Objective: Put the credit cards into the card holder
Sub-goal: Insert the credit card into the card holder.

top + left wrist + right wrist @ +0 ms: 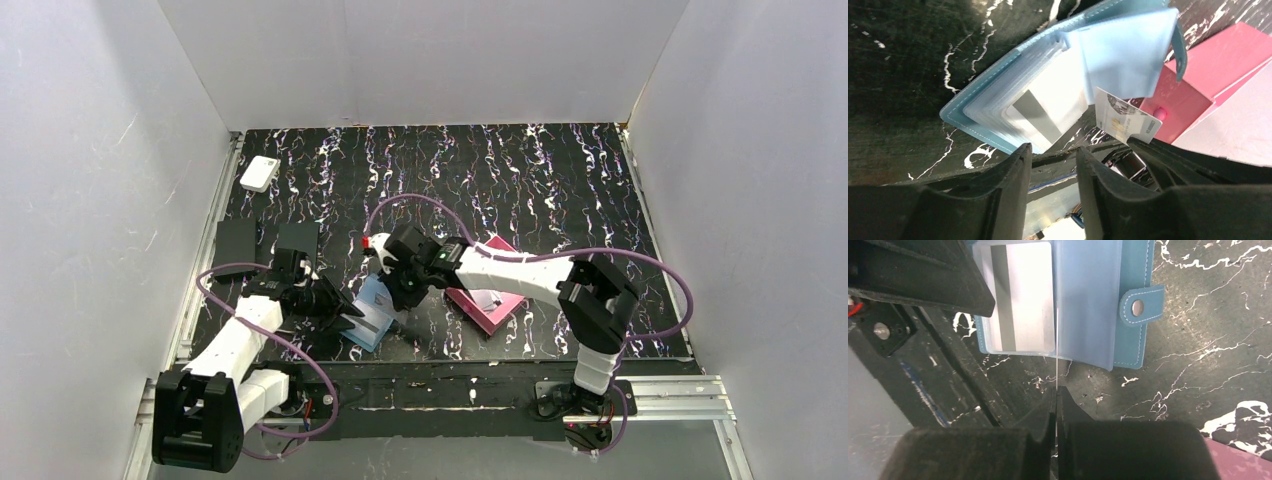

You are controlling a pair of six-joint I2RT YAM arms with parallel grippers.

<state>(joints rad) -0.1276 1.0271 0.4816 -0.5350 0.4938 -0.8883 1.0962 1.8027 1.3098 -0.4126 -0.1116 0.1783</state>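
Note:
The teal-blue card holder lies open on the table between the two arms. A grey-white credit card with a grey stripe sits in one of its pale blue pockets. My right gripper is shut on a second credit card, which is seen edge-on with its far end at the holder's middle fold. My left gripper hovers at the holder's near-left corner, its jaws apart with nothing between them. One left finger covers the holder's corner. The snap tab sticks out sideways.
A pink square tray lies just right of the holder, under the right arm. Two matte black slabs lie at the left, and a small white box at the far left. White walls enclose the table.

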